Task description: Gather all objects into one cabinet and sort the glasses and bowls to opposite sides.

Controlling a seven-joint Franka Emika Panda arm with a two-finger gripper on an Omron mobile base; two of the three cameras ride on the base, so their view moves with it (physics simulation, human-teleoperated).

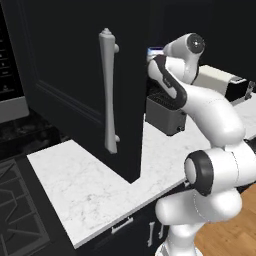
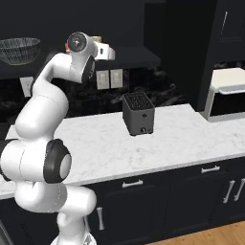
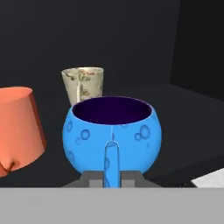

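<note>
Beige cup behind blue mug, orange cup to its left; shelf right side bare.

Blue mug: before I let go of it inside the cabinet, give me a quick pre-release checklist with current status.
1. Gripper shut on the blue mug's handle: ok.
2. Mug upright, opening up: ok.
3. Mug resting on the cabinet shelf: cannot tell, its base is hidden.
4. Clear of the orange cup: ok, a gap shows.
5. Clear of the beige cup behind: ok.
6. Bowls on the opposite side from the glasses: ok, the bowl sits at the far left of the shelf.

White marble counter, black cabinetry, perhaps wooden floor.
</note>
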